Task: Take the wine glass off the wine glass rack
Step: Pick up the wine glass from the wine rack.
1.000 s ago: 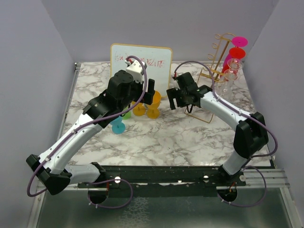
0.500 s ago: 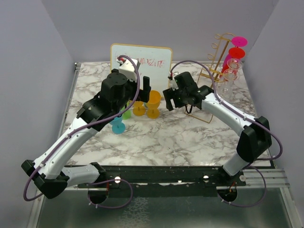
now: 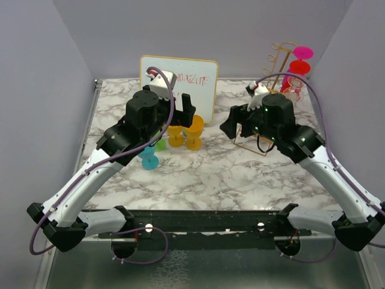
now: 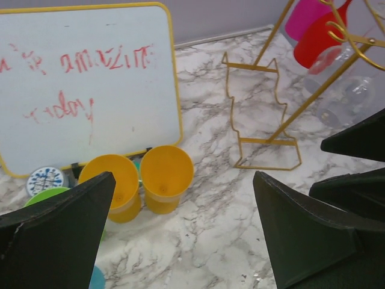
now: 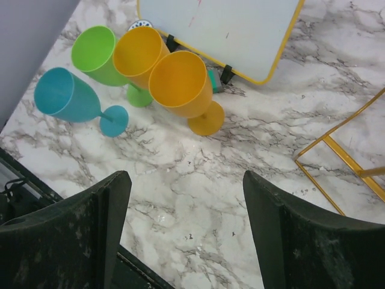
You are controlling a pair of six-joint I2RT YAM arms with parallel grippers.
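Marble table (image 3: 210, 174), wine glass rack (image 3: 275, 75) at upper right of top view with wine glasses (image 3: 299, 66) hanging on it, left gripper (image 4: 183, 180) and right gripper (image 5: 186, 177) spread wide, empty: removal not yet begun.

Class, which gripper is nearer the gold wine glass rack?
Right. The right gripper sits beside the rack base; the left gripper is farther off, above the orange glasses.
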